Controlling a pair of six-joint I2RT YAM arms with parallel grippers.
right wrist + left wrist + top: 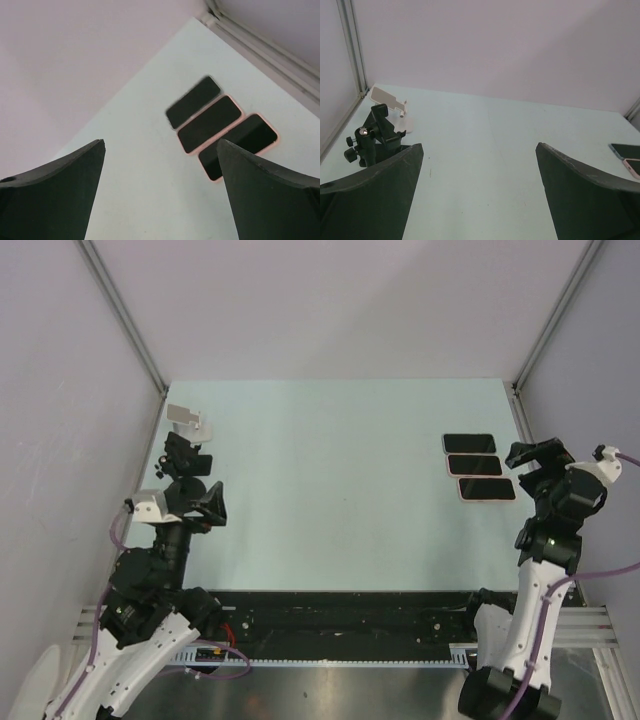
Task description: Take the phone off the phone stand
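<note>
Three dark-screened phones lie flat in a row at the right of the table: the far one (pixel 469 443) (pixel 193 102), the middle one (pixel 474 465) (pixel 209 123) and the near pink-cased one (pixel 486 488) (pixel 238 146). My right gripper (pixel 535 453) (pixel 161 142) hovers just right of them, open and holding nothing. At the far left stand a white phone stand (pixel 188 419) (pixel 387 100) and a black clamp-type stand (pixel 185 458) (pixel 372 135), with no phone on either. My left gripper (pixel 212 506) (pixel 479 147) is open and empty, just near of the black stand.
The pale table (pixel 340 490) is enclosed by white walls with metal corner posts (pixel 125 315). A black rail (pixel 340 615) runs along the near edge between the arm bases. Two of the phones show at the right edge of the left wrist view (pixel 627 150).
</note>
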